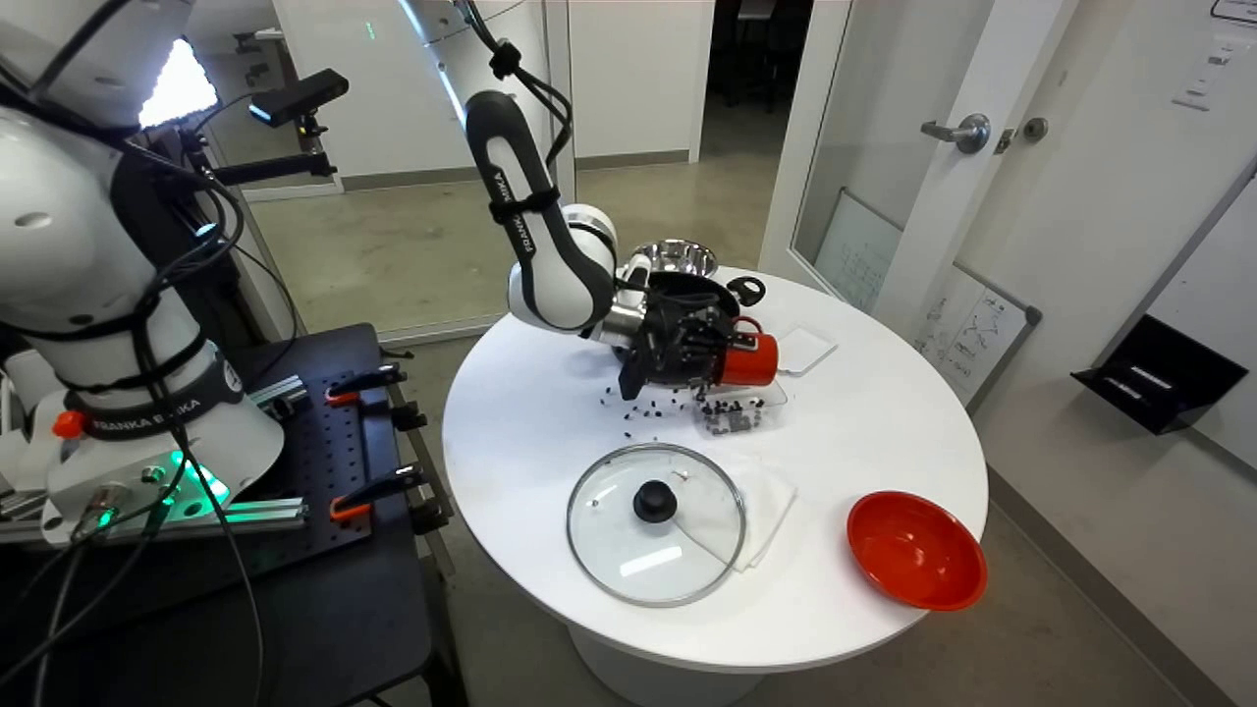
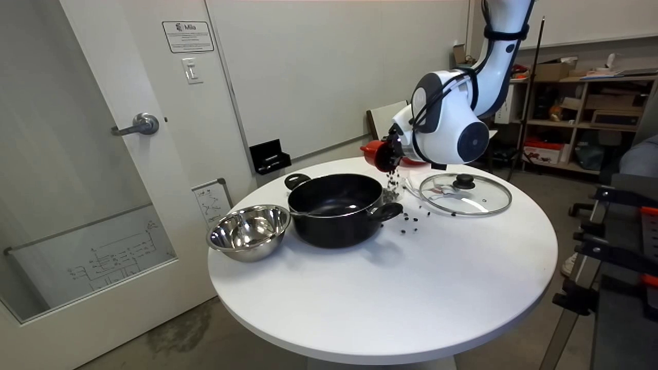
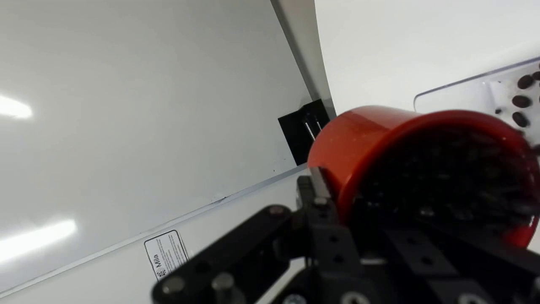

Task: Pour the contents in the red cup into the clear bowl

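Observation:
My gripper is shut on the red cup, which is tipped on its side above the table. In an exterior view, dark beans fall from the mouth of the cup below the gripper. The clear bowl stands below the cup and holds dark beans. In the wrist view, the cup leans against the finger of the gripper, with a dark, blurred inside. Part of the clear bowl with beans shows behind it. The far finger is mostly in shadow.
A black pot stands close to the clear bowl, with a metal bowl beside it. A glass lid lies partly on a white cloth. A red bowl sits near the edge. Loose beans lie scattered on the table.

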`<state>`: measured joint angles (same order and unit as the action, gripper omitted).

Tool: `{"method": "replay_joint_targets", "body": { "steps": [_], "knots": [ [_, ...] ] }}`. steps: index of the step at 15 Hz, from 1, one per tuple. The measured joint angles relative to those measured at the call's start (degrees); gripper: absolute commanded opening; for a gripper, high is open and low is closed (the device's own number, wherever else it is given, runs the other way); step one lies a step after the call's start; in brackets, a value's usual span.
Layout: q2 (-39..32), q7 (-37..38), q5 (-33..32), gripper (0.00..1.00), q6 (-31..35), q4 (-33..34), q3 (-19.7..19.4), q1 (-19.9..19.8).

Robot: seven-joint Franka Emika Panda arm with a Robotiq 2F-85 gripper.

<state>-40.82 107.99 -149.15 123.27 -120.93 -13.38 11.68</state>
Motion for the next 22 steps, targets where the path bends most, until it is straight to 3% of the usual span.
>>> {"method": "replay_joint_targets", "body": {
  "steps": [14, 22],
  "knots": [
    [-6.51, 10.49, 0.00, 0.02, -0.48, 6.42, -6.47, 4.15],
    [-10.77, 14.66, 0.00, 0.02, -1.59, 8.30, -10.61, 9.70]
  ]
}}
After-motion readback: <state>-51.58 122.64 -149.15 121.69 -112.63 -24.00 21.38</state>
